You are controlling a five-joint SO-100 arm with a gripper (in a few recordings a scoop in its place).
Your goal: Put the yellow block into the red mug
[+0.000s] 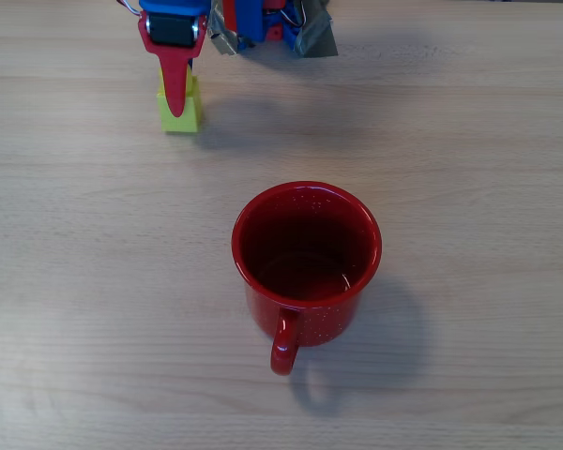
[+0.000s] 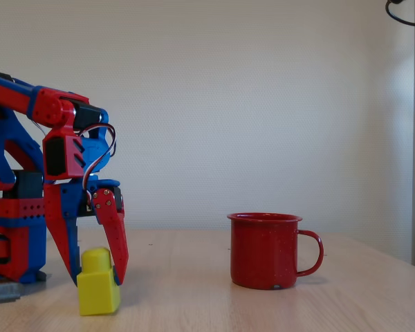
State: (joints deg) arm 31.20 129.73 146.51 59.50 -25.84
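In the fixed view the yellow block point(image 2: 98, 283) is sitting nearest the camera on the wooden table point(image 2: 214, 308), stud up, well to the left of the red mug point(image 2: 266, 250). The gripper point(image 2: 97, 277) is reaching down around the block, its red fingers point(image 2: 114, 238) standing on either side of it; whether they are actually pressing it I cannot tell. The mug is standing upright, handle pointing away from the block. In the overhead view one red finger point(image 1: 175, 89) is lying over the block point(image 1: 181, 111), above and left of the mug point(image 1: 306, 262).
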